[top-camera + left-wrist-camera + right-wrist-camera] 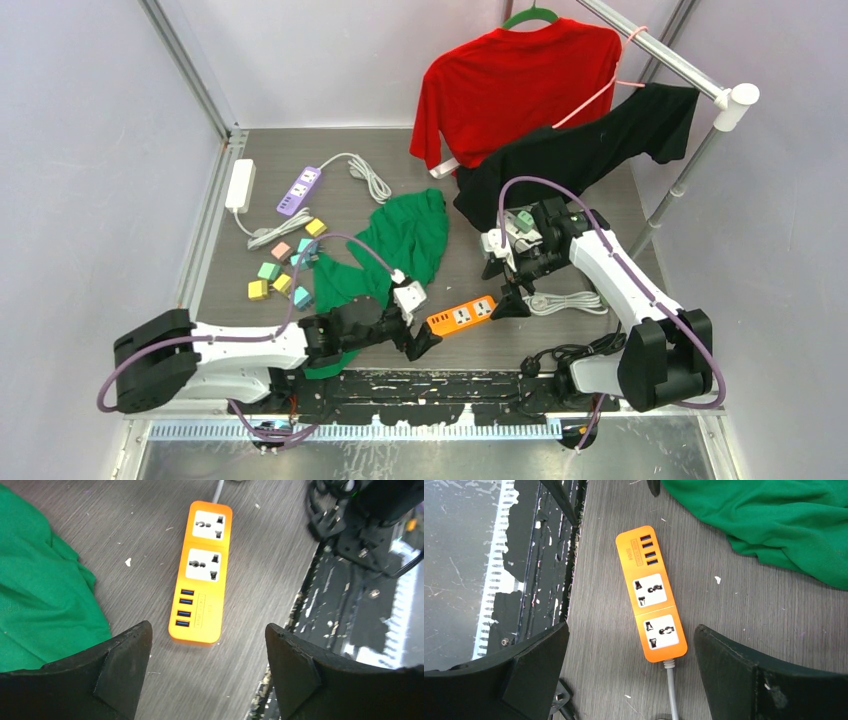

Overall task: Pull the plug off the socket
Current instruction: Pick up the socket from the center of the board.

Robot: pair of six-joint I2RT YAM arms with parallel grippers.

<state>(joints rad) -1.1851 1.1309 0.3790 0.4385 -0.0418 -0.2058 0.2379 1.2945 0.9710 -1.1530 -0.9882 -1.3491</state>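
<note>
The left gripper [208,632] hangs spread wide over the USB end of the orange power strip [461,316], touching nothing. The strip lies flat near the table's front edge, face up. Its long axis runs between the 2 arms, with 4 USB ports toward the left arm and the grey cord [670,680] toward the right. The right gripper [632,629], equally spread, frames the cord end. By the right arm's base lies a black cord [565,355], ending in a black plug.

Pale walls [90,150], grey wood-grain table [290,145], metal rail [680,60]
</note>
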